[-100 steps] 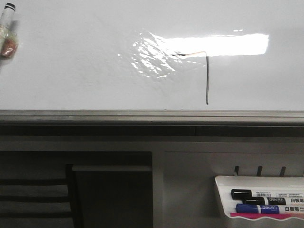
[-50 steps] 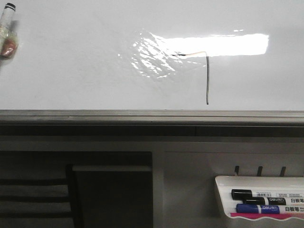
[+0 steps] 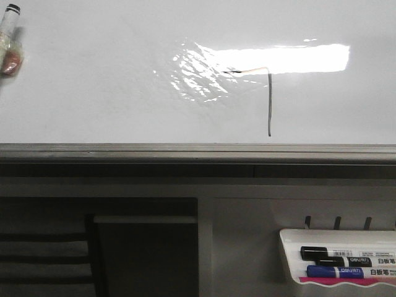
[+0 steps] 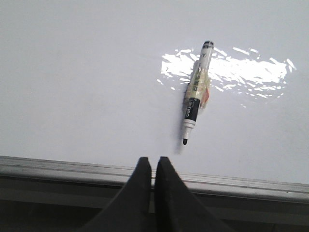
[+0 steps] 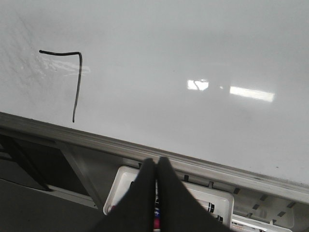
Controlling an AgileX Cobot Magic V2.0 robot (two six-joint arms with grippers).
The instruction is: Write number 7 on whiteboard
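The whiteboard (image 3: 93,93) fills the upper front view, with a grey frame rail (image 3: 198,151) along its near edge. The number 7 (image 3: 270,102) is drawn on it, a short top stroke in the glare and a long downstroke; it also shows in the right wrist view (image 5: 76,82). An uncapped black marker (image 4: 195,94) wrapped in tape lies on the board (image 4: 72,72), also at the front view's left edge (image 3: 9,37). My left gripper (image 4: 151,162) is shut and empty over the rail, short of the marker's tip. My right gripper (image 5: 155,163) is shut and empty above the marker tray (image 5: 217,198).
A white tray (image 3: 291,238) below the board at the right holds a black marker (image 3: 337,253) and a blue marker (image 3: 343,271). Below the rail are grey cabinet panels and a dark opening (image 3: 145,260) at the left.
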